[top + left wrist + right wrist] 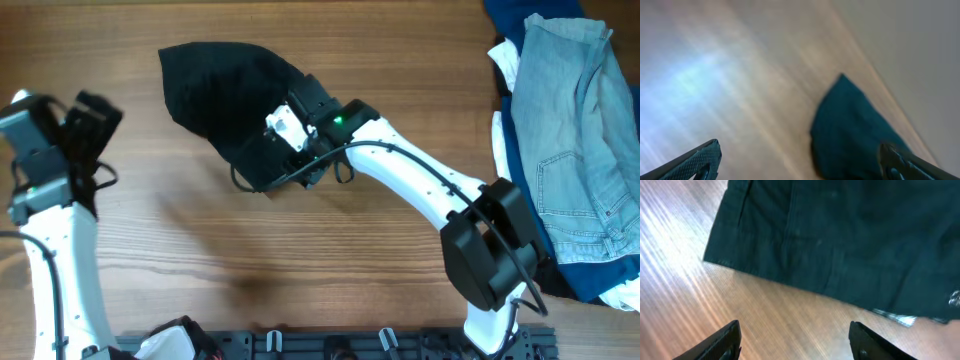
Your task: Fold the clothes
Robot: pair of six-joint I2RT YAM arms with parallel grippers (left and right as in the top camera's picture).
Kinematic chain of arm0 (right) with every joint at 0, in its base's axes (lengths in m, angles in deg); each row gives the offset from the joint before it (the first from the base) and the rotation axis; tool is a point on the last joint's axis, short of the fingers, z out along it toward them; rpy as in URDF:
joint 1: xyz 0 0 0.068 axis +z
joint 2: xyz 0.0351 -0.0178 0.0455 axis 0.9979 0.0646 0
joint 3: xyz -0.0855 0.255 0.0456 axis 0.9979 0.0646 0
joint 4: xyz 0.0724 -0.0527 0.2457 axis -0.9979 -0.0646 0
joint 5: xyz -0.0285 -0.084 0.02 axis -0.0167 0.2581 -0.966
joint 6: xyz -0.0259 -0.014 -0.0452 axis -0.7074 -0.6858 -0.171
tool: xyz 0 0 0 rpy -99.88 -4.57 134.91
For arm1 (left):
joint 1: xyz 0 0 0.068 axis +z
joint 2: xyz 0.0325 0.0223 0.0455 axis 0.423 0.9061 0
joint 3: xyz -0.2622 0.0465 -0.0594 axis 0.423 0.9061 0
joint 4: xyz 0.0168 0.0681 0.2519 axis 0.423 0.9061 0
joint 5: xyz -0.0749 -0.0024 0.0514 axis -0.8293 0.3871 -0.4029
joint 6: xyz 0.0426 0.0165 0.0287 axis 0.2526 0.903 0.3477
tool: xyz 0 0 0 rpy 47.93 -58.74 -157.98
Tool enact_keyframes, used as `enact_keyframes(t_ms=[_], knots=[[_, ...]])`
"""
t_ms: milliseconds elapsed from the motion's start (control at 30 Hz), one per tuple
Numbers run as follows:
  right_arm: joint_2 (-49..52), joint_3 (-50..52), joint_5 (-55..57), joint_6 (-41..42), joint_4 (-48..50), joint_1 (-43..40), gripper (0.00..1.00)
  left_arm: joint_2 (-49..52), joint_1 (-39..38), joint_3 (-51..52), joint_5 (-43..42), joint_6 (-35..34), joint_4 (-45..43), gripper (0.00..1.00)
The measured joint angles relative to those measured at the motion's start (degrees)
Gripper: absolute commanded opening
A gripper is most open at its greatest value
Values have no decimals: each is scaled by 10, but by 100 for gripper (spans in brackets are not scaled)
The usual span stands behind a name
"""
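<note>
now the black shorts (215,85) lie bunched on the wooden table (200,250), up from its centre. the right gripper (795,342) hovers at their lower edge, jaws apart over bare wood, holding nothing. the left gripper (800,167) hangs well apart at the table's left side, jaws spread wide and empty.

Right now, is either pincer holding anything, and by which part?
Nothing is held. The left pincer and right pincer are both open and empty; the black shorts lie on the table.
</note>
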Motion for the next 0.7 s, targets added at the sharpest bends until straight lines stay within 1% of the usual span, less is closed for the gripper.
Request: enact_keyframes(t_ms=[100,233,333,400,500,633,667,700], knots=[[0,0,26,-28,33,23,72,1,48,0,-24,-2,19,100],[42,0,35,-10,85,21,73,1,49,0,-37,-2,24,100],[65,0,34,22,147,-19,73,2,49,0,-38,-2,38,100],[76,0,33,46,169,-61,73,12,49,0,-38,-2,45,100],[102,0,31,73,172,-121,73,48,33,0,-38,-2,53,100],[120,0,28,89,174,-142,73,88,3,0,-39,-2,50,100],[123,0,26,94,175,-142,71,97,-6,0,-39,-2,50,100],[126,0,25,104,179,-142,63,105,-14,0,-39,-2,50,100]])
